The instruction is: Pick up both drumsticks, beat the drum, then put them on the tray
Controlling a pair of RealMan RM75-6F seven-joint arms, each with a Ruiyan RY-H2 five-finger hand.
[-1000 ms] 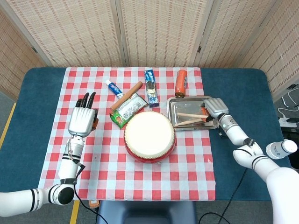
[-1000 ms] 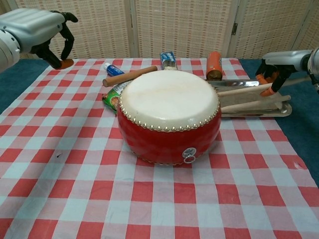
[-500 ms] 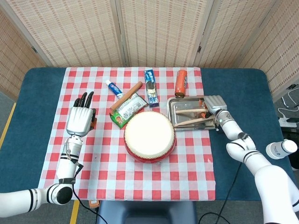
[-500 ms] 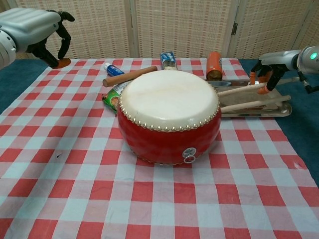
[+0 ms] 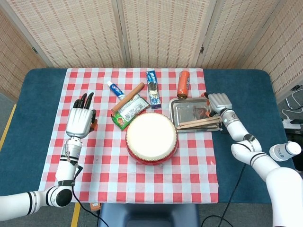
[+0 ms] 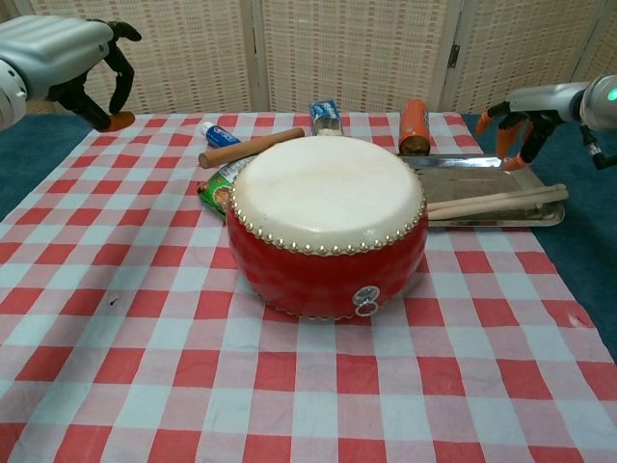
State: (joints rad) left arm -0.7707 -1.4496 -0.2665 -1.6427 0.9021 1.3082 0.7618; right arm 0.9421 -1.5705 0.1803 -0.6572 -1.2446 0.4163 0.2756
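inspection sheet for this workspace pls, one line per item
surface: red-checked cloth on blue table
job's things: drumsticks lying side by side on tray; drum upright mid-cloth
clutter: toothpaste, wooden stick, green packet, blue pack, orange can
hands: left hand empty, above cloth; right hand empty, by tray's far corner
cables: several, at right edge and by both arms
surroundings: woven screens, bottle

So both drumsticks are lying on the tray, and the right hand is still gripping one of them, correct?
Not quite. Both drumsticks do lie on the tray, but the right hand grips neither. The chest view shows it raised above the tray's far end with its fingers apart and nothing in them, clear of the sticks.
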